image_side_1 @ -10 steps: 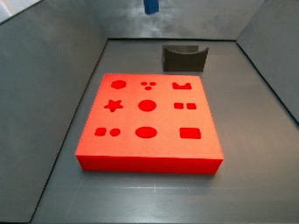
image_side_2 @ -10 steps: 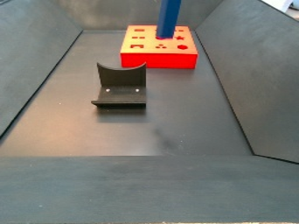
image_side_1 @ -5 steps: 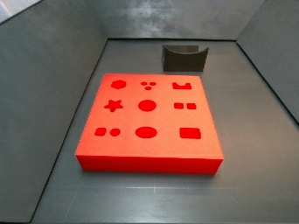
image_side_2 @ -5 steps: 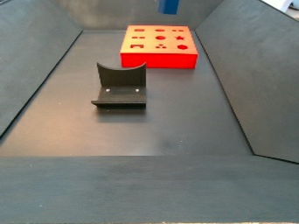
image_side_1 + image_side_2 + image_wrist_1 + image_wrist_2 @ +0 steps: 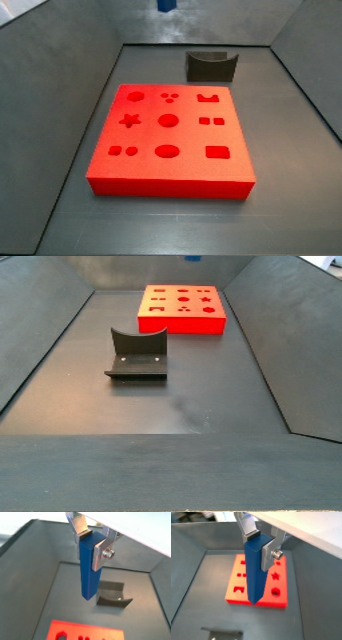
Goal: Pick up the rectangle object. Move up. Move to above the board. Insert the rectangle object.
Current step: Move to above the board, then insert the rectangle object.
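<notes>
Bar (image 5: 254, 572): blue, upright, clamped in tool (image 5: 262, 542) high above board (image 5: 259, 582). Risk: misaligned descent jams bar on slot edge.

gripper (image 5: 93, 543) | seen in both wrist views (image 5: 261, 543) | fingers (image 5: 101, 551) flat silver plates, pointing straight down | jaws clamped on the upper end of the rectangle object (image 5: 88, 567), which hangs upright below the fingertips | in both side views the gripper itself is out of frame
</notes>
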You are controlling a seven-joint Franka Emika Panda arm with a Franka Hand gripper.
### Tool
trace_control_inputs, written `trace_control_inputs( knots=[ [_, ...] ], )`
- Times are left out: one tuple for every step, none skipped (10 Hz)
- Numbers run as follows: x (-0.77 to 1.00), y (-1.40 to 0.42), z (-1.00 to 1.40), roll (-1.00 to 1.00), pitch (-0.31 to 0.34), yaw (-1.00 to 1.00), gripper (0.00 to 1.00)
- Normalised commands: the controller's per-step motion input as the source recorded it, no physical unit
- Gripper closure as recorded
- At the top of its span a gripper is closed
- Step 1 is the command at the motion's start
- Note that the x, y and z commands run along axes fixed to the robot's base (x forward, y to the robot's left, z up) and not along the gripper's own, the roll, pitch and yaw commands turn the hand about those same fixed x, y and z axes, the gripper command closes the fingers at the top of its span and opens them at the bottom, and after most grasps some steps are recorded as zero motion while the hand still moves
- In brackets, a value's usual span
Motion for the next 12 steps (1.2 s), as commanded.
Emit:
trace_control_inputs(
  knots=[
    [0.06, -1.00, -0.04, -0.05, 0.222, 1.00, 1.00],
    [0.08, -1.00, -0.03, -0.06, 0.232, 1.00, 1.00],
    [0.09, -1.00, -0.03, -0.06, 0.238, 1.00, 1.00],
    [0.12, -0.97, -0.02, -0.05, 0.254, 1.00, 1.00],
    [0.12, -0.79, -0.01, -0.05, 0.264, 1.00, 1.00],
    [0.09, -0.35, 0.01, -0.03, 0.315, 0.99, 1.00],
    [0.08, -0.23, 0.01, -0.01, 0.276, 0.82, 1.00],
    [0.05, -0.12, 0.01, 0.01, 0.186, 0.47, 1.00],
    [0.04, -0.09, 0.01, 0.03, 0.130, 0.29, 1.00],
    [0.00, -0.03, -0.02, 0.01, 0.000, 0.00, 1.00],
    [-0.05, 0.14, 0.00, -0.01, 0.000, -0.05, 1.00],
    [-0.37, 0.01, 0.00, 0.02, -0.110, -0.23, 1.00]
  ],
)
